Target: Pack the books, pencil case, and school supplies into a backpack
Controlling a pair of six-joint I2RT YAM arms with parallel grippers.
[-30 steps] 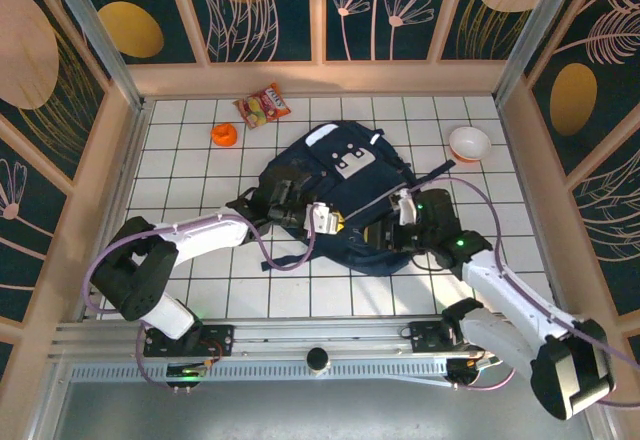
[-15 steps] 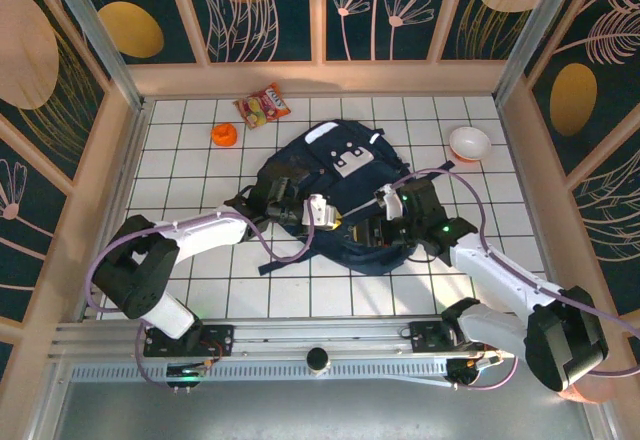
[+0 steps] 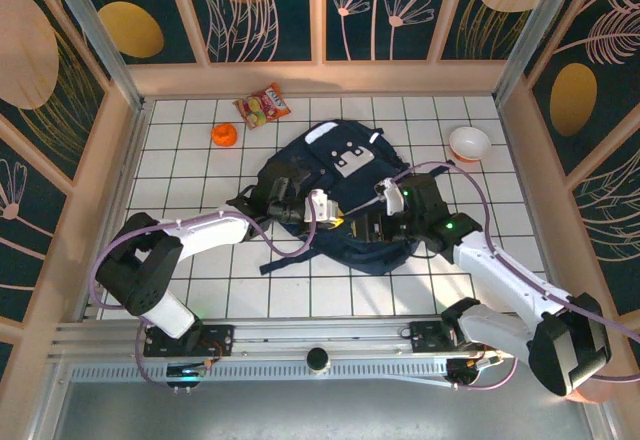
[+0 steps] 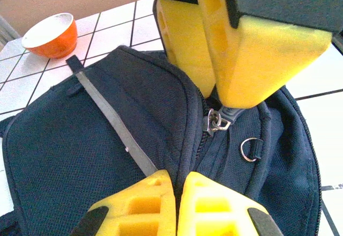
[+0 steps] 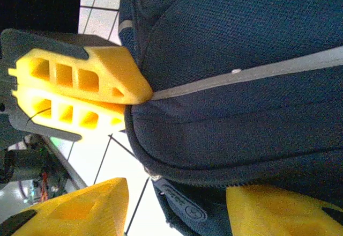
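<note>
The navy backpack (image 3: 340, 185) lies flat mid-table, and both grippers meet at its near edge. My left gripper (image 4: 178, 179) is shut on a fold of backpack (image 4: 80, 150) fabric beside the zip; from above this gripper (image 3: 338, 223) sits left of the right one. My right gripper (image 5: 177, 190) is open, its yellow fingers (image 5: 80, 209) wide apart either side of the grey zipper pull (image 5: 182, 206), without touching it. That pull (image 4: 217, 120) also hangs just under the right fingers in the left wrist view. The books, pencil case and school supplies are hidden.
An orange-and-white bowl (image 3: 469, 143) stands at the back right, close to the backpack's far end (image 4: 51, 35). A snack packet (image 3: 263, 106) and a small round orange object (image 3: 224, 135) lie at the back left. Wooden walls ring the tiled table.
My right gripper has moved left along the backpack's near edge towards the left gripper, and its jaws have widened. The left gripper has kept its hold.
</note>
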